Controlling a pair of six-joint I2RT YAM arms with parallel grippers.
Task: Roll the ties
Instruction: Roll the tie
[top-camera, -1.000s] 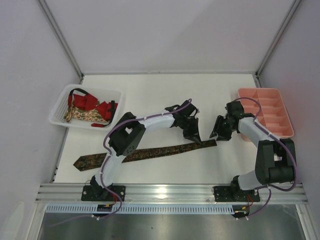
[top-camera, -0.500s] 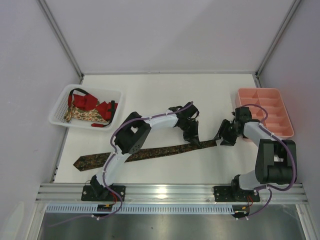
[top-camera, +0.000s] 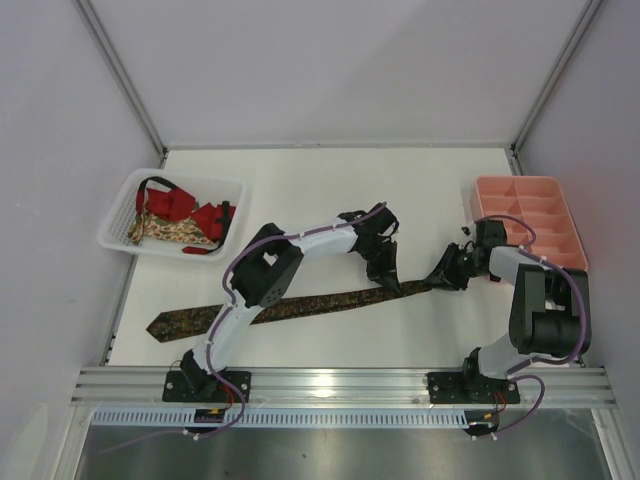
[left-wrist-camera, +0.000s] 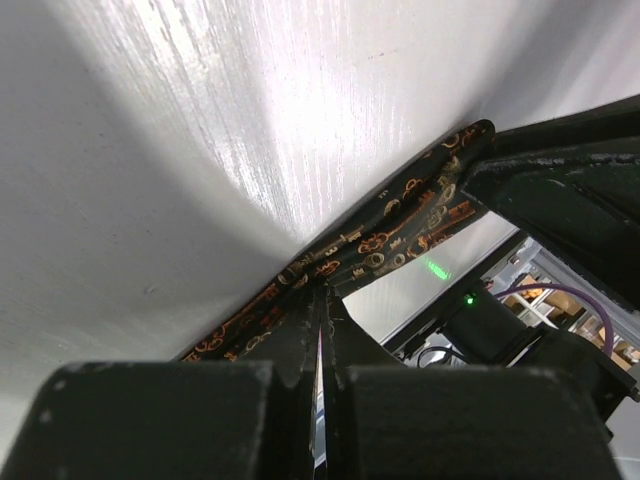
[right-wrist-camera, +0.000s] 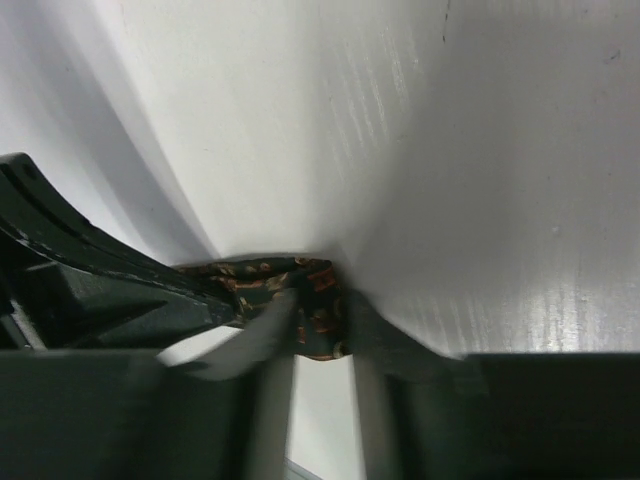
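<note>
- Brown tie (top-camera: 320, 300) lies flat across the near half of the table (top-camera: 330, 190). Its wide end points left and its narrow end points right, the same as a second ago.
- Right gripper (top-camera: 440, 281) has moved. A second ago it hung beside the tray (top-camera: 500, 186), clear of the cloth, and now it is down at the narrow end.
- In the right wrist view its fingers (right-wrist-camera: 372, 335) stand on either side of that end and are still closing, so the claw is not yet clamped on the brown tie.
- Left gripper (top-camera: 392, 284) has stayed on the tie, just left of the right one. Its elbow has swung a little to the right.
- In the left wrist view its fingers are drawn together, with the cloth caught at their tips.
- The left arm crosses over the tie near its wide end and hides a short stretch there.
- Both wrist views are close, and the right one is blurred. The right claw's own fingers show only as soft shapes, and how deep the cloth sits between them is unclear.
- A basket (top-camera: 118, 236) sits at the far left, well apart. It holds a red tie (top-camera: 205, 215) and a floral tie (top-camera: 170, 232) in a tangle, too bunched to count.
</note>
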